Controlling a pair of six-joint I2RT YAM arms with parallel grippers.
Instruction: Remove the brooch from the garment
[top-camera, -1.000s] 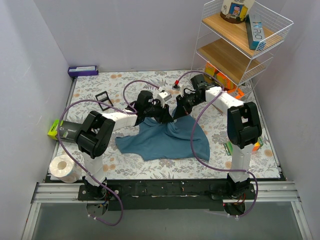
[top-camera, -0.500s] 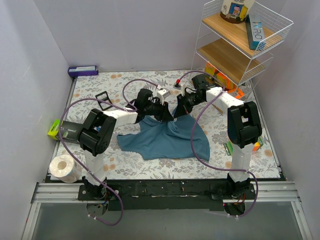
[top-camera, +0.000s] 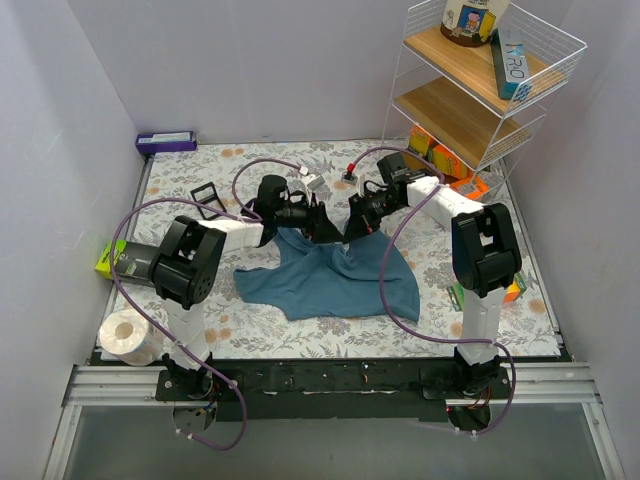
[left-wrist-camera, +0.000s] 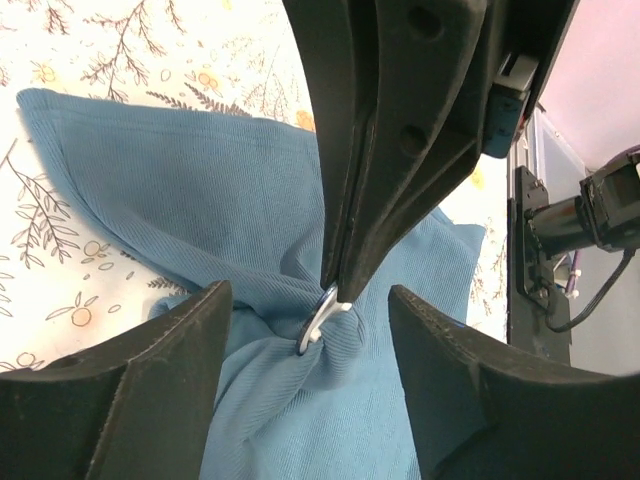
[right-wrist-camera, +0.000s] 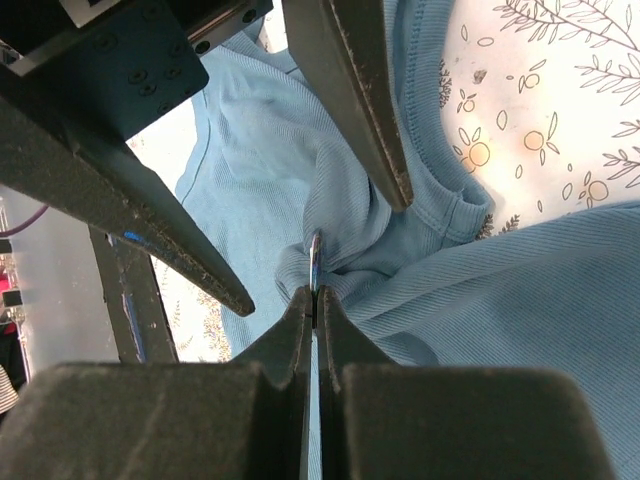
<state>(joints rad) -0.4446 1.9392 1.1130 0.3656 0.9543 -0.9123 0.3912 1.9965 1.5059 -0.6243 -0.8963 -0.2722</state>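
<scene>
While the left end effector (left-wrist-camera: 308, 292) gapes empty, the right end effector (right-wrist-camera: 313, 298) pinches the brooch (left-wrist-camera: 318, 322).

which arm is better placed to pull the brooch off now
Right, likely: the right fingers are shut on the brooch, while the left fingers stand open either side of it.

Lab robot cell: plain panel walls (top-camera: 260, 70) box in a floral-covered table (top-camera: 230, 165); aluminium mounting rail (top-camera: 110, 385) along bottom edge; stocked wire shelf (top-camera: 455, 120) upper right.
</scene>
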